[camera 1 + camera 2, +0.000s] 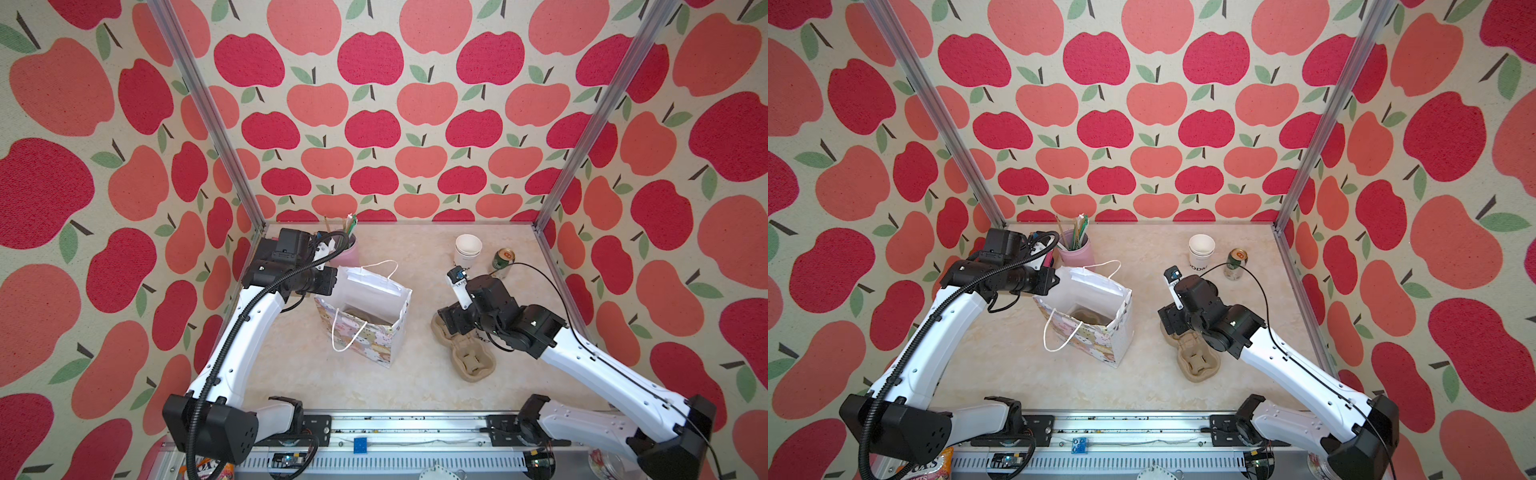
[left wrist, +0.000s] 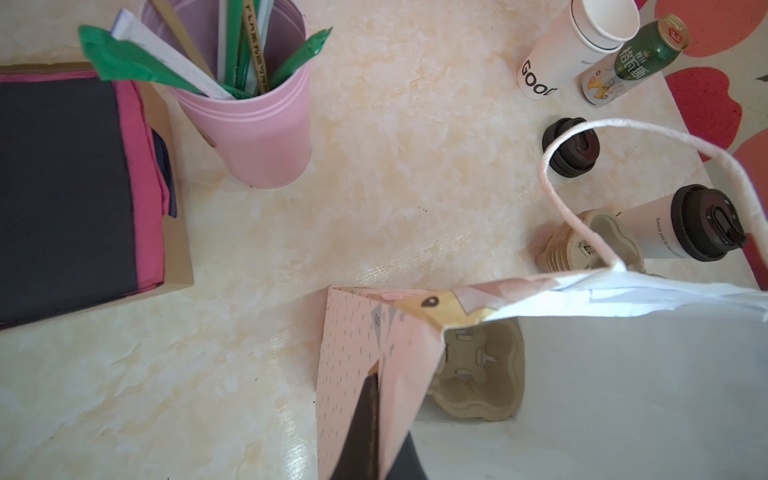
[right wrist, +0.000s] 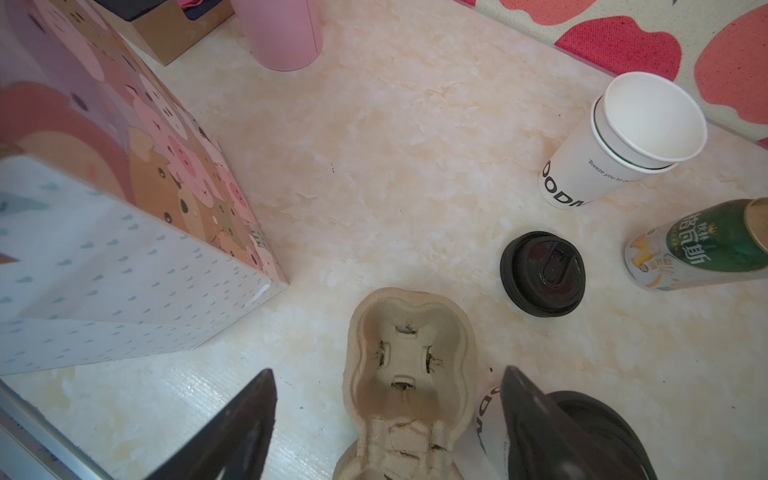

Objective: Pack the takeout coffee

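Paper: one lidded cup (image 2: 658, 228), one bag (image 1: 374, 340)

One bag (image 1: 374, 340), one can (image 1: 503, 261), one lidded cup (image 2: 665, 227), one pink holder (image 2: 262, 133).

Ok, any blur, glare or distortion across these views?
In both top views: sharp, evenly lit, wide-angle splay of the posts. Left wrist: bag rim near the lens is soft, its white inside washed out. Right wrist: fingers soft, table sharp.
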